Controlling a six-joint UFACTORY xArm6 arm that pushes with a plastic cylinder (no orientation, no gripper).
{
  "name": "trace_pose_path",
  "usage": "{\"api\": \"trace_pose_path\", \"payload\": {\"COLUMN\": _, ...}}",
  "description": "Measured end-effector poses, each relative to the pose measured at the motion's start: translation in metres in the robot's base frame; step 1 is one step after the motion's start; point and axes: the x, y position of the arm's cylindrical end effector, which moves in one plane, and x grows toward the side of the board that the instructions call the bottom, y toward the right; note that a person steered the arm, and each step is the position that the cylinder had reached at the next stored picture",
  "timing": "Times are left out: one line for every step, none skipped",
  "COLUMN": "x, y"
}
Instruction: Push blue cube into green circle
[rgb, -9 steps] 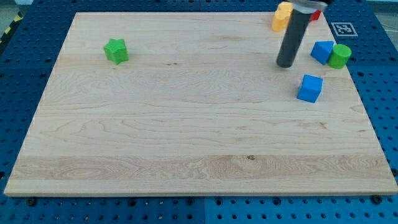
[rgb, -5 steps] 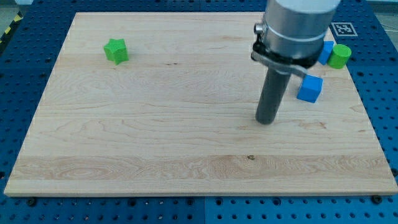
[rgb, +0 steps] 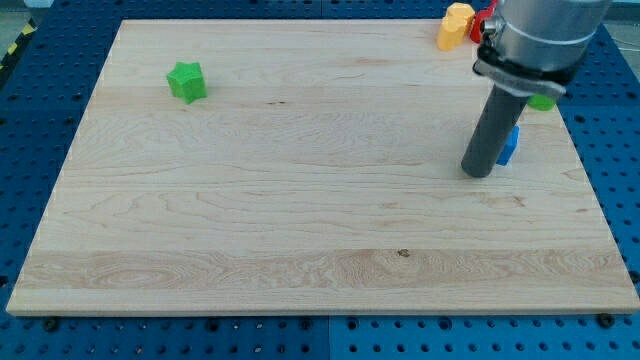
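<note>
A: Where is my tip (rgb: 479, 172)?
B: Down on the pale wooden board (rgb: 300, 230), at the view's right, just left of the blue cube (rgb: 509, 146), which the dark rod mostly hides.
A: The green circle block (rgb: 543, 101)?
B: Only a sliver shows under the arm's grey collar, above the cube.
A: Others?
B: A green star block (rgb: 186, 81) upper left; a yellow block (rgb: 455, 25) and a red block (rgb: 480, 20) along the top edge.

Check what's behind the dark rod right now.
A sliver of the blue cube shows right of my tip; the rest is covered. The green circle block peeks out higher up; anything else there is hidden.
</note>
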Motion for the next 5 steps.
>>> {"api": "trace_pose_path", "payload": {"x": -0.013, "y": 0.011}}
{"api": "trace_pose_path", "payload": {"x": -0.013, "y": 0.017}}
{"api": "trace_pose_path", "payload": {"x": -0.013, "y": 0.025}}
{"api": "trace_pose_path", "payload": {"x": -0.013, "y": 0.028}}
{"api": "trace_pose_path", "payload": {"x": -0.014, "y": 0.033}}
